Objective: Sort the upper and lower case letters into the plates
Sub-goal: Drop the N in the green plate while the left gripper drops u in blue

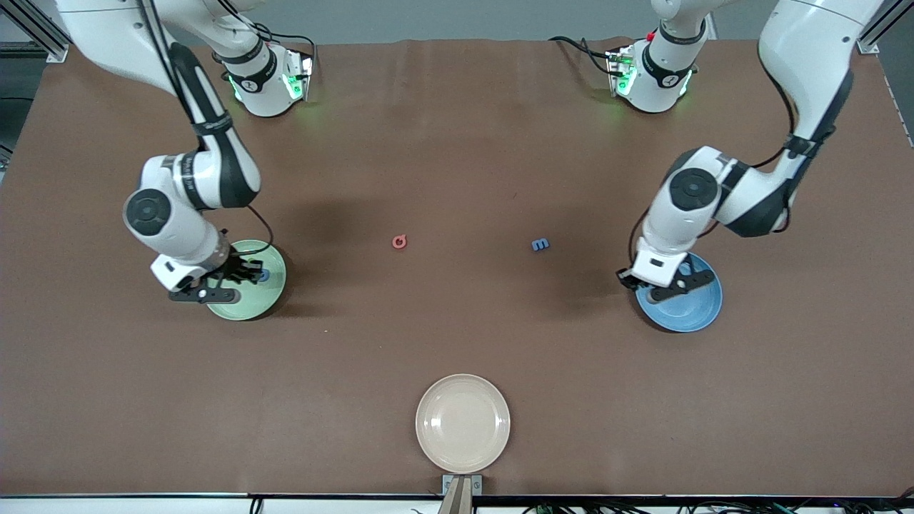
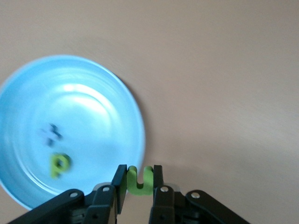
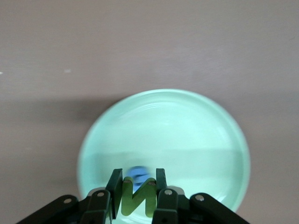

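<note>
Tools (image 2: 139, 184) (image 3: 138, 192) over plates (image 2: 28, 93) (image 3: 210, 121), letters (image 2: 140, 179) (image 3: 138, 198) seemingly clamped

Even overhead lighting; soft arm shadows fall on the table (image 1: 457, 143). Glare streaks the blue plate (image 2: 70, 88); both wrist views are blurred.

left hand (image 2: 139, 186) clamped, right hand (image 3: 138, 196) clamped

The surface (image 1: 457, 335) was covered in plain brown matting, evenly lit, with soft shadows. A grey floor showed beyond its upper edge. Aluminium framing (image 1: 32, 32) stood at the corners.
</note>
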Controlling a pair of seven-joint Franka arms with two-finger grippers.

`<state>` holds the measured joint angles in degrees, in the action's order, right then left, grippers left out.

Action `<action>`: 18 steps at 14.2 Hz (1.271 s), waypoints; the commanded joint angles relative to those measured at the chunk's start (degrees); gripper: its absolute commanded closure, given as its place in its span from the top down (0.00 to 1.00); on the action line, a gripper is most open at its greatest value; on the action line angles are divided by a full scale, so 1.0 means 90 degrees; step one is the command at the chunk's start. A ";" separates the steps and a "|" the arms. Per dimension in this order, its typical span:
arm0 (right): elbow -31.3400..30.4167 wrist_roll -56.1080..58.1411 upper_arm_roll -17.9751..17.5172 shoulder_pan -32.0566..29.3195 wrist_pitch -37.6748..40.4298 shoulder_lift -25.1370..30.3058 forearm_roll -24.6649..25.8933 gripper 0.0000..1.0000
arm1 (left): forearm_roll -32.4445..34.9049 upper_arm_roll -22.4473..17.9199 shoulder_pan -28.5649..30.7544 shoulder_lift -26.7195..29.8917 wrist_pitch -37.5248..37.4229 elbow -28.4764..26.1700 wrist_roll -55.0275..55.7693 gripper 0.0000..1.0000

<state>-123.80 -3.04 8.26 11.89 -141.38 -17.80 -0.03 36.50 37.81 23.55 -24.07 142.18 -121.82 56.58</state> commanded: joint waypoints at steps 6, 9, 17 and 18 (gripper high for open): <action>-0.0103 0.0513 -0.0137 -0.0481 -0.0756 -0.0482 -0.0006 0.01 | 0.0115 0.0017 0.0625 -0.0938 -0.0085 0.0440 -0.0974 0.14; -0.0103 0.0504 -0.0147 -0.0510 -0.0902 -0.0658 -0.0026 0.02 | 0.0124 0.0008 0.0655 -0.0938 -0.0085 0.0294 -0.0974 0.16; -0.0044 0.0387 -0.0293 -0.0394 -0.0065 -0.0299 -0.0424 1.00 | 0.0124 0.0095 0.0762 -0.0588 -0.0462 0.0147 -0.1013 0.93; -0.0044 0.0328 -0.0342 -0.0277 0.0208 -0.0162 -0.0726 1.00 | 0.0057 0.0347 0.0772 -0.0442 -0.0881 0.0186 -0.1013 1.00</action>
<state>-123.22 0.73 6.55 8.65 -143.59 -23.20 -2.96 36.74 38.14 30.10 -32.07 139.59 -119.73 47.93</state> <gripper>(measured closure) 0.115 0.383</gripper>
